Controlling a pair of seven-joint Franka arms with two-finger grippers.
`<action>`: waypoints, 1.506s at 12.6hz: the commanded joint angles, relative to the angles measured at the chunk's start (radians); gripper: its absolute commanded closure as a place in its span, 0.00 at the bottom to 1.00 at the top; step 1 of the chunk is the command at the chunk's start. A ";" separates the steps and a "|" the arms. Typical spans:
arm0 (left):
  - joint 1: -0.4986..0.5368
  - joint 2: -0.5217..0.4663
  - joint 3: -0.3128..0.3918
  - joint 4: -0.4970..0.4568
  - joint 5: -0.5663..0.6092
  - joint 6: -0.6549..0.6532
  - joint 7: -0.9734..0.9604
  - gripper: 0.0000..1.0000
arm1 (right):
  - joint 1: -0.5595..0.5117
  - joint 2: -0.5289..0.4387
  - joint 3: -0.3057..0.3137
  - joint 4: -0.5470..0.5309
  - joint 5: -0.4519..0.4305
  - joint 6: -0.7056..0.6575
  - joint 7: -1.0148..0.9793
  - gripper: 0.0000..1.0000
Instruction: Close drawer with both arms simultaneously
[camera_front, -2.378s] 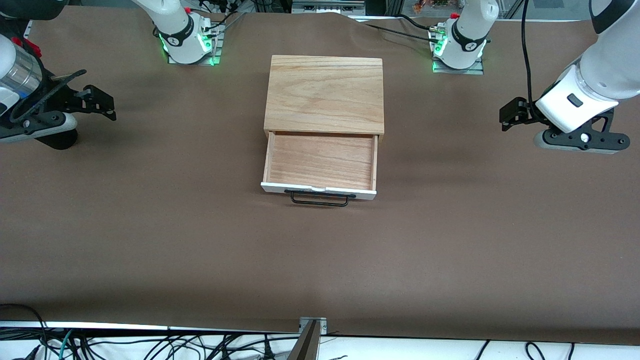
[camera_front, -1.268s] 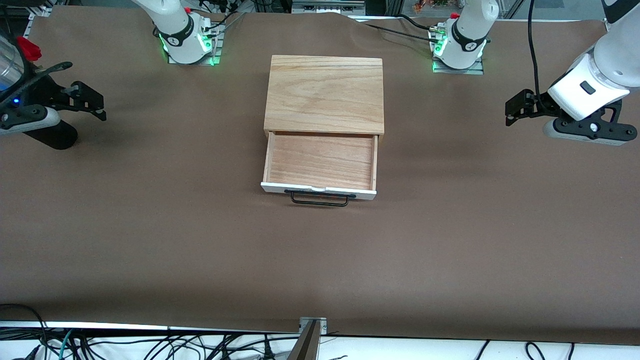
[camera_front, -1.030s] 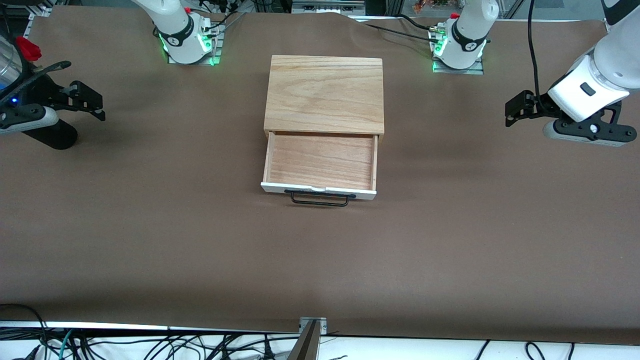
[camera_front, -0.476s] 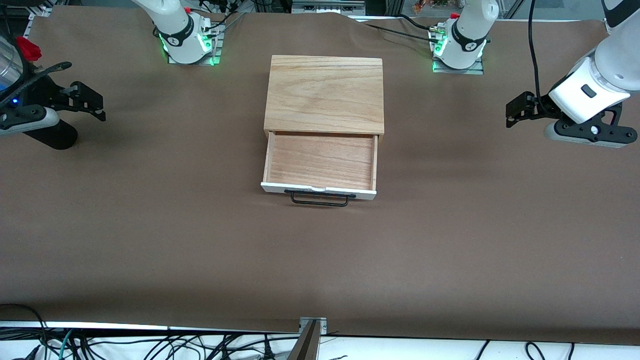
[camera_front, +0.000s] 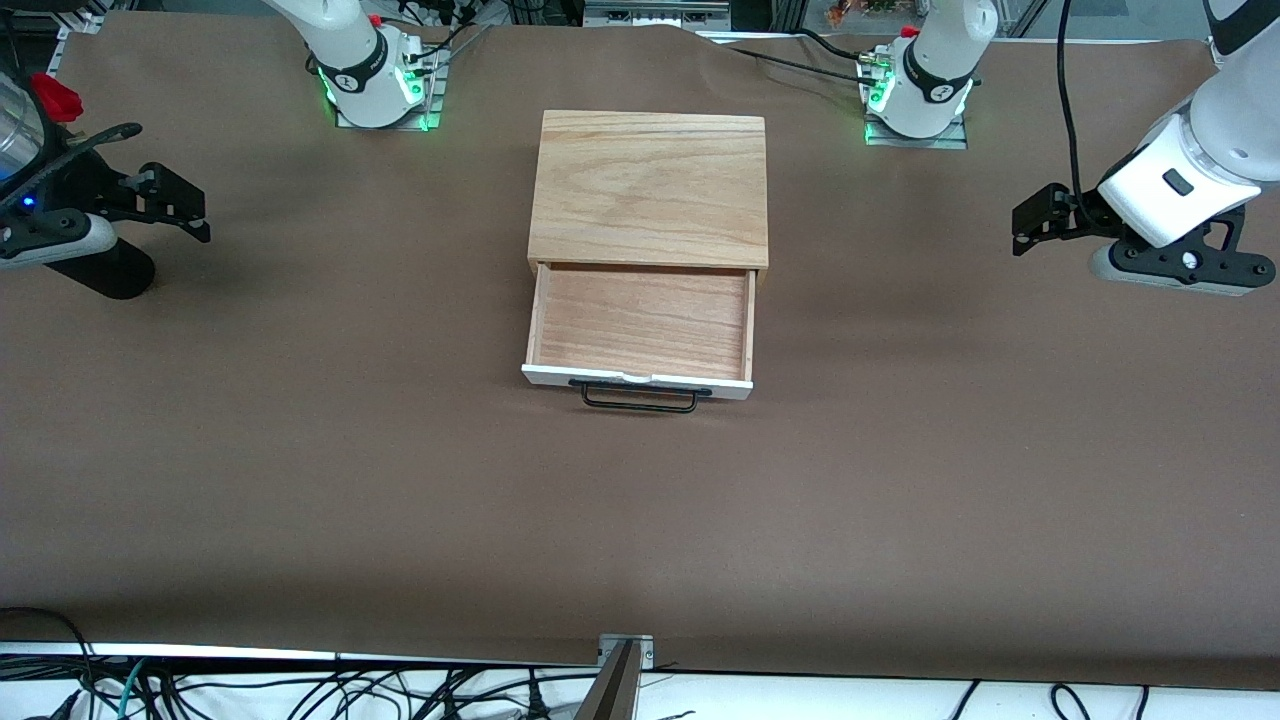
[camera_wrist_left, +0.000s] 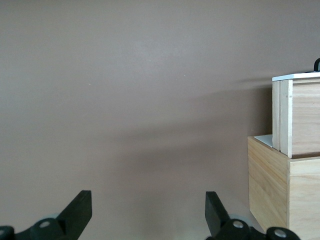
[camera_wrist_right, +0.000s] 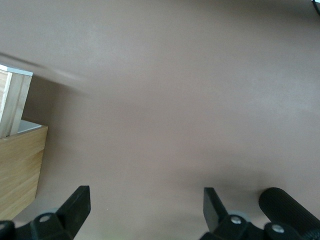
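Right gripper (camera_front: 185, 205): hangs over bare table (camera_front: 300, 480) at the right arm's end, well apart from the drawer, holding nothing. Its wrist view shows the fingers (camera_wrist_right: 77, 202) spread wide.

Box (camera_front: 650, 185): sits mid-table between the two bases, with its open front facing the front camera.

Drawer (camera_front: 640, 320): pulled well out of the box toward the front camera, tray empty. White front panel (camera_front: 636, 381) carries a black wire handle (camera_front: 640, 400) at its middle. The left wrist view shows the drawer (camera_wrist_left: 297, 115) standing proud of the box (camera_wrist_left: 285, 192).

Handling, as judged: a light, rigid wooden tray on plain runners. It should slide readily but may bind if pushed at one end only. The box looks light enough to shift under a hard shove. No grasp appears needed; press flat on the white panel, one gripper either side of the handle, with equal force.

Left gripper (camera_front: 1030, 220): hangs over bare table at the left arm's end, well apart from the drawer, empty. Its fingers (camera_wrist_left: 80, 210) stand spread wide.
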 joint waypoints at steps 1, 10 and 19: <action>0.010 -0.012 -0.004 -0.014 -0.016 0.014 0.026 0.00 | -0.004 0.009 0.002 0.047 -0.010 -0.025 0.011 0.00; -0.055 0.141 -0.012 0.026 -0.128 0.093 0.025 0.00 | 0.027 0.037 0.012 0.047 -0.003 -0.040 -0.008 0.00; -0.183 0.321 -0.012 0.026 -0.320 0.430 -0.023 0.00 | 0.064 0.274 0.013 0.040 0.445 0.050 -0.009 0.00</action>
